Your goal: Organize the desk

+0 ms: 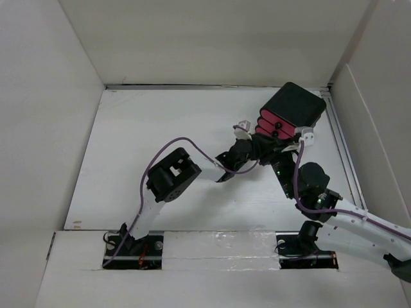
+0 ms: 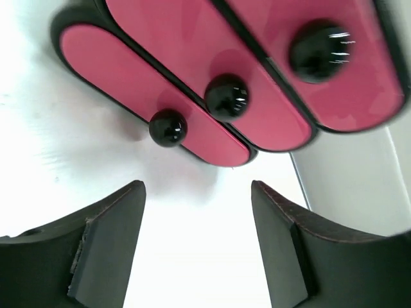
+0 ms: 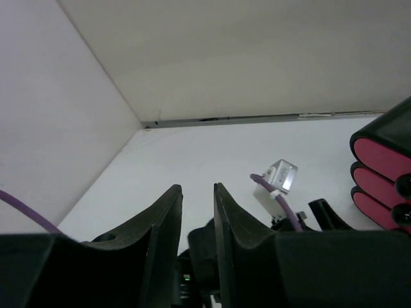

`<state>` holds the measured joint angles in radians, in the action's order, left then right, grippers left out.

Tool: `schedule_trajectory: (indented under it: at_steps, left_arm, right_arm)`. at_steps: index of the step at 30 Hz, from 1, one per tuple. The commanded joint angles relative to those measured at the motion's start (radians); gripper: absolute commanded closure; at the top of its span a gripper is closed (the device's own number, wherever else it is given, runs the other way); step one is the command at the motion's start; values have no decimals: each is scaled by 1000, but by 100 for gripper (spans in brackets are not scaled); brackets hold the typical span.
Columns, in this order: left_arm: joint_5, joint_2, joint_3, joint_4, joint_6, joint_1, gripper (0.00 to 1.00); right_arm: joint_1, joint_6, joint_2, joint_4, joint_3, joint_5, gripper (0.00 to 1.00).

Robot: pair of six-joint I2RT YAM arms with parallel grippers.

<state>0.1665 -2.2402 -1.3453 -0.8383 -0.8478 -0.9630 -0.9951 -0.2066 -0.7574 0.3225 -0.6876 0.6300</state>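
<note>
The white desk [image 1: 148,128] fills the top view. A black box with three pink drawers [image 1: 292,109] stands at its back right corner. My left gripper [image 1: 257,144] is open and empty just in front of the drawer fronts. In the left wrist view, my left gripper [image 2: 198,192] faces the pink drawers [image 2: 212,64] and their black knobs [image 2: 168,127], with bare desk [image 2: 192,256] between the fingers. My right gripper [image 1: 281,157] is well above the left one. In the right wrist view, my right gripper [image 3: 198,188] is nearly shut, holding nothing, with the box [image 3: 382,160] at the right.
White walls enclose the desk at the back and both sides. A metal rail [image 1: 343,147] runs along the right edge beside the box. The left arm's elbow [image 1: 173,174] rises over mid-desk. Its wrist camera with purple cable [image 3: 277,179] lies below my right gripper.
</note>
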Motion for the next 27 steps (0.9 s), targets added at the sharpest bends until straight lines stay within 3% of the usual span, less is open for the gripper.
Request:
schedule_trajectory:
  at_steps: [1, 10, 16, 17, 18, 21, 27]
  left_arm:
    - [22, 175, 99, -122, 87, -16, 37]
    - [125, 563, 507, -174, 259, -16, 33]
    - [337, 959, 762, 29, 285, -16, 27]
    - [387, 1131, 838, 160, 238, 10, 24]
    - [402, 1133, 839, 162, 237, 10, 24]
    - [448, 1411, 967, 274, 216, 35, 24]
    - [462, 1675, 1097, 320, 198, 35, 24]
  right_arm:
    - [4, -8, 29, 41, -26, -13, 68]
    - [4, -13, 144, 118, 51, -7, 70]
    - [4, -14, 135, 133, 59, -4, 69]
    - [4, -16, 118, 138, 56, -4, 69]
    - [4, -16, 118, 138, 56, -4, 69]
    - [4, -19, 84, 141, 46, -16, 69]
    - [4, -22, 49, 138, 34, -36, 69]
